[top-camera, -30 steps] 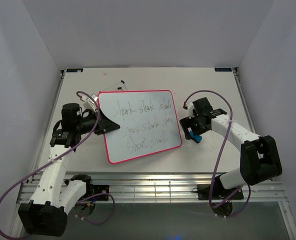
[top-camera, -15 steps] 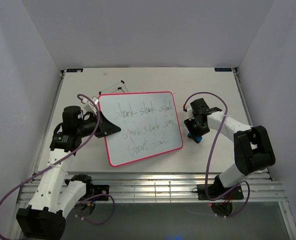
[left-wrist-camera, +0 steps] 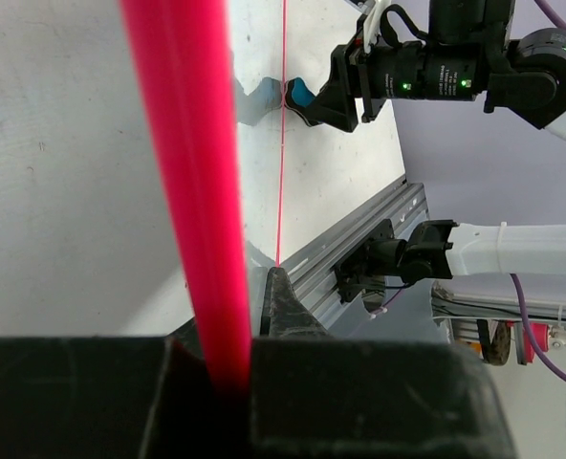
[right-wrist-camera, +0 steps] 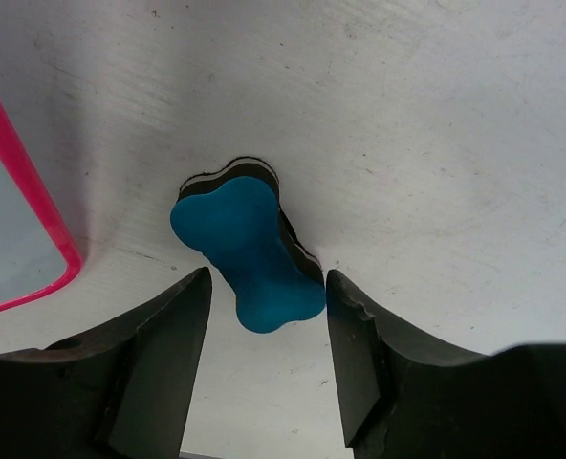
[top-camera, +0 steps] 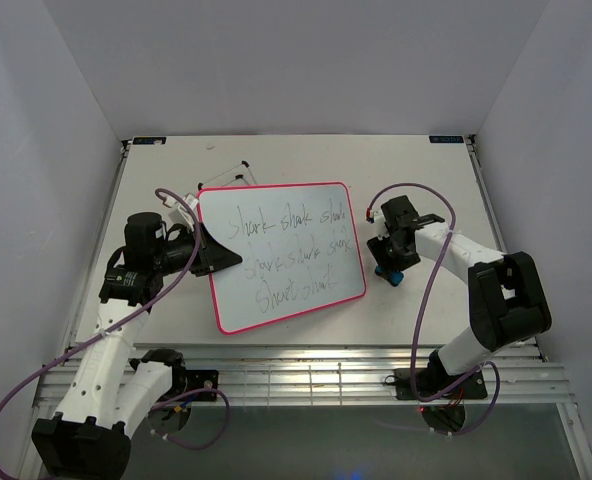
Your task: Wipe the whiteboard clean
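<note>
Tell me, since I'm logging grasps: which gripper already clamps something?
The left gripper, shut on the whiteboard's pink edge. The right gripper only straddles the blue eraser, open.

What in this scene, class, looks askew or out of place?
The whiteboard lies skewed on the table, its edges not square with the table's, and still bears dark handwriting. The left pincer grips its left frame edge. The blue eraser lies on the table between the right pincer's open fingers. Nothing looks spilled or damaged.

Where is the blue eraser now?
In the top view the eraser lies on the table, just right of the whiteboard. The open right gripper straddles it.
</note>
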Robot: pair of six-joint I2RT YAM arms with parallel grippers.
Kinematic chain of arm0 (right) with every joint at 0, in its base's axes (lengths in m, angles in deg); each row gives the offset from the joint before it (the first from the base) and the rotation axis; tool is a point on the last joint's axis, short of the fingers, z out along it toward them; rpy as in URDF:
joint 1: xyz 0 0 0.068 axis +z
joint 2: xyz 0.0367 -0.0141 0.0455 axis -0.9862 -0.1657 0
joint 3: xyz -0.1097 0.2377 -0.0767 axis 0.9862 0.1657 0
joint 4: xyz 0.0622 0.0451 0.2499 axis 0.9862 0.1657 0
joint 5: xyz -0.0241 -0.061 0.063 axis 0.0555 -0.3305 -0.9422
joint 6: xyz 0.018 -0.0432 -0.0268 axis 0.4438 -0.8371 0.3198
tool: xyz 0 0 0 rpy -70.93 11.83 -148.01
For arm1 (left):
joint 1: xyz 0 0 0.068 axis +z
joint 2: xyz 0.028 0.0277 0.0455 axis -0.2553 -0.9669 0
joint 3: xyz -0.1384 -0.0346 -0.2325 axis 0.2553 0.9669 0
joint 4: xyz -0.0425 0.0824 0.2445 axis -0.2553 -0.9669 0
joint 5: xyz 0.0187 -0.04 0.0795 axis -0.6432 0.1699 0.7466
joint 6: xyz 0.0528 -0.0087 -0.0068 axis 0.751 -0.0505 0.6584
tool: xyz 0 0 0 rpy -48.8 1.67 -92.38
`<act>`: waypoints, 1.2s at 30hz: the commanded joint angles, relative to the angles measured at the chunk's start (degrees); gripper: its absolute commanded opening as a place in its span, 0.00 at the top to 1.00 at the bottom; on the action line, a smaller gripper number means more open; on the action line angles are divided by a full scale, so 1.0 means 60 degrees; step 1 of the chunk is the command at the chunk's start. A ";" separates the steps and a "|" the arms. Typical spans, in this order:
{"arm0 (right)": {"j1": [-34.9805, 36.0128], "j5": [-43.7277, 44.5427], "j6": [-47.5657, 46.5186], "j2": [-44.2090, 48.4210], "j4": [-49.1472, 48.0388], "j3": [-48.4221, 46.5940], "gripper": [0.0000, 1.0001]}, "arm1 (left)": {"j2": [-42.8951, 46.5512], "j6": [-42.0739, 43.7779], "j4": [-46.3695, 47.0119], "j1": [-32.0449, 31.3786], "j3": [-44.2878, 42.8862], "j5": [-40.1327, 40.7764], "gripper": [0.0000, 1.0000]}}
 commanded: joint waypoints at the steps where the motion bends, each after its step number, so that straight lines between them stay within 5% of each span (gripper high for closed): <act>1: 0.0005 0.0094 -0.0211 0.0352 -0.0189 -0.0371 0.42 | 0.0033 0.1539 -0.0613 -0.0060 0.0060 0.1141 1.00; 36: -0.0083 -0.0903 -0.0621 -0.0381 -0.0306 -0.0328 0.50 | 0.0091 0.1715 -0.0672 -0.0411 -0.0115 0.1184 1.00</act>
